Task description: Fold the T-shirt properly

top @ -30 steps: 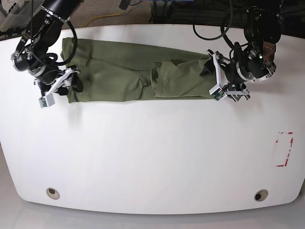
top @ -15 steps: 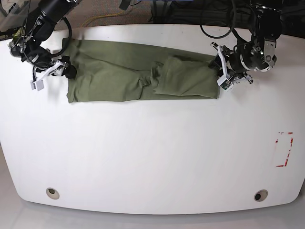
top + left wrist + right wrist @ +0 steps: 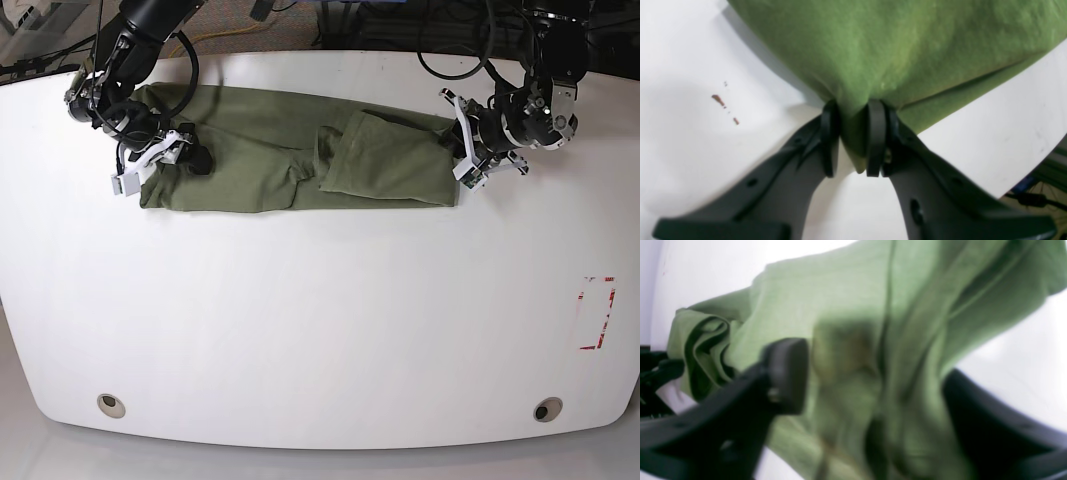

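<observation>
T-shirt (image 3: 270, 160) soft, limp, light: take hem edges. Left hand (image 3: 853, 140) pinching hem; right hand (image 3: 870, 386) spread, straddling cloth, grip unclear.

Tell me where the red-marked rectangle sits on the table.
In the base view the red-marked rectangle sits near the table's right edge, well below the left gripper and apart from the T-shirt.

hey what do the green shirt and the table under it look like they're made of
T-shirt: looks like soft matte knit, probably cotton; it creases and bunches where pinched, without shine.
Table: smooth white hard surface, maybe laminate or painted board; faint sheen, a few small marks.
</observation>
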Controlling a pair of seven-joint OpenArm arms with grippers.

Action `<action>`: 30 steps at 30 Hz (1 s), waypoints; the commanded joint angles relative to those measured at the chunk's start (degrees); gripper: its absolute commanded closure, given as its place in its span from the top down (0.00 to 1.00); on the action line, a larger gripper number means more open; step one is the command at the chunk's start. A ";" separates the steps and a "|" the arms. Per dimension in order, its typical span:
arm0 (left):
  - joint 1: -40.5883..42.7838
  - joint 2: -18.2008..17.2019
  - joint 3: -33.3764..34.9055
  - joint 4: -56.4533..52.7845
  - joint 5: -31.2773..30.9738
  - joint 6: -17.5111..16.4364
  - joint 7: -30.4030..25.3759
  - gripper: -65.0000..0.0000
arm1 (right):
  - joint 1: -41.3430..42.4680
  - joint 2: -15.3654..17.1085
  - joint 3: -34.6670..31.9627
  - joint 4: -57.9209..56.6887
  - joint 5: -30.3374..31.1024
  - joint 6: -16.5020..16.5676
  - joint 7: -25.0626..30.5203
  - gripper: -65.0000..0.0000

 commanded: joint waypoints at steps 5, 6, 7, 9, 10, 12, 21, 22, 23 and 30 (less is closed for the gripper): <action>-0.92 1.80 -0.12 1.24 -1.01 -0.14 -0.86 0.16 | 1.22 2.26 0.16 1.94 -0.07 -0.10 0.15 0.00; -1.45 2.33 -0.12 1.24 -1.01 -0.14 -0.77 0.16 | 1.22 2.61 0.16 2.91 -0.07 -0.10 0.15 0.00; -2.16 3.03 -0.04 0.89 -0.92 -0.14 -0.60 0.16 | 1.04 2.79 0.16 4.93 -0.07 -0.10 0.15 0.00; -3.12 3.82 0.05 0.45 -0.92 -0.06 0.46 0.17 | 0.78 2.97 0.16 8.18 -0.07 -0.10 -0.03 0.00; -3.91 4.44 0.14 -0.34 -0.92 -0.06 1.51 0.17 | 0.34 2.97 0.16 10.47 -0.07 -0.10 -0.47 0.00; -5.32 6.02 0.14 -1.57 -0.92 -0.06 2.74 0.17 | -0.01 3.32 0.16 13.81 -0.07 -0.10 -1.88 0.00; -10.16 9.27 2.60 -6.84 -0.92 -0.06 3.27 0.17 | -0.10 4.99 -3.79 26.20 0.29 -0.10 -7.94 0.00; -10.59 9.10 3.92 -7.20 -0.92 -0.06 3.27 0.17 | -0.01 4.99 -5.38 26.99 0.37 -0.10 -7.94 0.00; -10.86 9.10 4.62 -7.37 -0.92 -0.06 3.18 0.17 | 0.08 4.99 -6.43 27.26 0.64 -0.10 -7.94 0.00; -11.21 9.36 6.12 -7.46 -0.92 -0.06 3.36 0.17 | 1.22 1.56 -11.71 26.20 8.73 -0.10 -7.94 0.00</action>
